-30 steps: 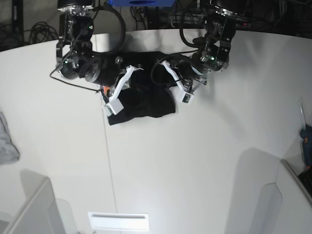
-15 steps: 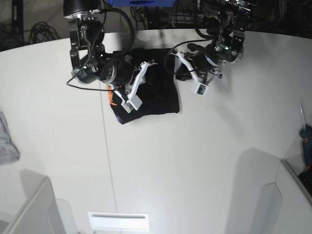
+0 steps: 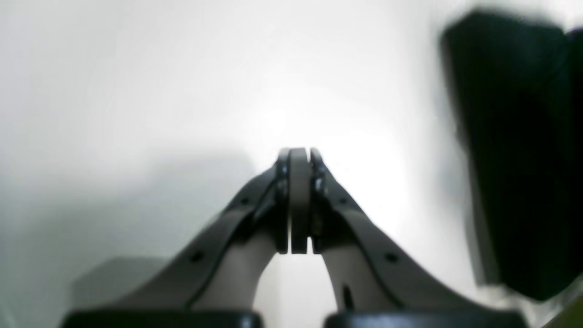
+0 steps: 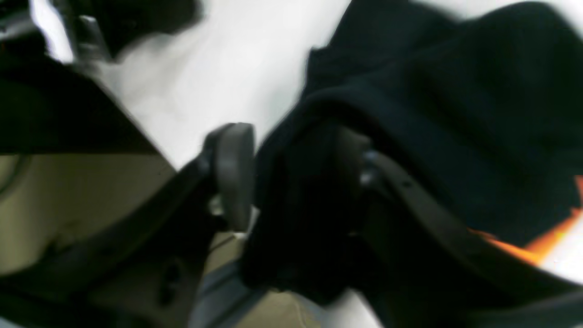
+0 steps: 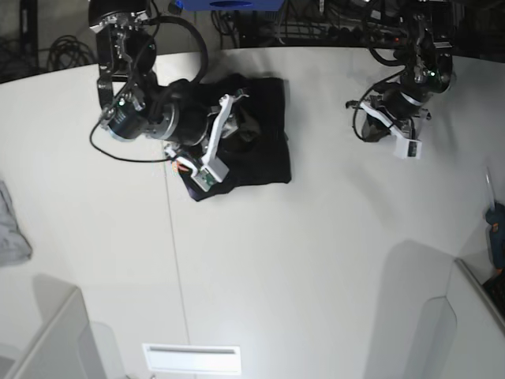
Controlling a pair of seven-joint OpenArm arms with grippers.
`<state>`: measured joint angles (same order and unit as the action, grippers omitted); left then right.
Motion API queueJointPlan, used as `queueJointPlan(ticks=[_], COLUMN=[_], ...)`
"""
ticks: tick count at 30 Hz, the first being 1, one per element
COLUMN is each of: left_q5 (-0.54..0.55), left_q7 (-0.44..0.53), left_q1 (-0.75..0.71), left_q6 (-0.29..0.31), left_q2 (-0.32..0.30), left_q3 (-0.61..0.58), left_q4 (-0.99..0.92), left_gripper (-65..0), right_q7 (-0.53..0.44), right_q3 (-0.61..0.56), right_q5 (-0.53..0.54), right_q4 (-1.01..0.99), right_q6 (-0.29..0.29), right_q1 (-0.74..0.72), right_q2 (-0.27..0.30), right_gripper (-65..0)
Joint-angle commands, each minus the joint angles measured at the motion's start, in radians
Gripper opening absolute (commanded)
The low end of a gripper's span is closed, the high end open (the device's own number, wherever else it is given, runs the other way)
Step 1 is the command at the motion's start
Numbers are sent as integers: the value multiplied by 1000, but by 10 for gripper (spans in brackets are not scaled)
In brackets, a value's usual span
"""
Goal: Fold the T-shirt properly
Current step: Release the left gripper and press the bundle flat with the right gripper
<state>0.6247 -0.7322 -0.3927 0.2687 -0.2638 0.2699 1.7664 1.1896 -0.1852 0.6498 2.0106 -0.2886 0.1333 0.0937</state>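
The black T-shirt (image 5: 260,150) lies folded into a compact block at the back of the white table (image 5: 300,260). A bit of orange print (image 5: 183,164) shows at its left edge. My right gripper (image 5: 237,106) is over the shirt. In the right wrist view its jaws (image 4: 291,168) stand apart with a thick fold of the black T-shirt (image 4: 455,114) between them. My left gripper (image 5: 357,112) is off to the right of the shirt, above bare table. In the left wrist view it (image 3: 298,155) is shut and empty, with the T-shirt (image 3: 514,159) at the right edge.
A small grey cloth (image 5: 12,225) lies at the table's left edge. A white slotted panel (image 5: 192,357) sits at the front. Raised grey panels stand at the front left (image 5: 55,339) and front right (image 5: 473,316). A blue tool (image 5: 497,225) is at the right edge.
My left gripper has swung right, away from the shirt. The shirt has shifted back and right. My right gripper has stayed on the shirt.
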Motion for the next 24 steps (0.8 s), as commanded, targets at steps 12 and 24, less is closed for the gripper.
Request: queueJointPlan(ticks=[12, 24], left_q5=[120, 120], left_q7=[20, 20], left_q1=[-9, -9], left_q6=[4, 4], left_q2=[-68, -67], left_q3=[58, 58], left_q4=[-81, -73], left_gripper=[-650, -650], right_q7=[-396, -379], right_q3=[99, 46], right_q5=[124, 26], right_q4=[-3, -172], right_q6=[-4, -4], right_q1=[61, 35], right_q2=[186, 173], right_gripper=[-650, -650])
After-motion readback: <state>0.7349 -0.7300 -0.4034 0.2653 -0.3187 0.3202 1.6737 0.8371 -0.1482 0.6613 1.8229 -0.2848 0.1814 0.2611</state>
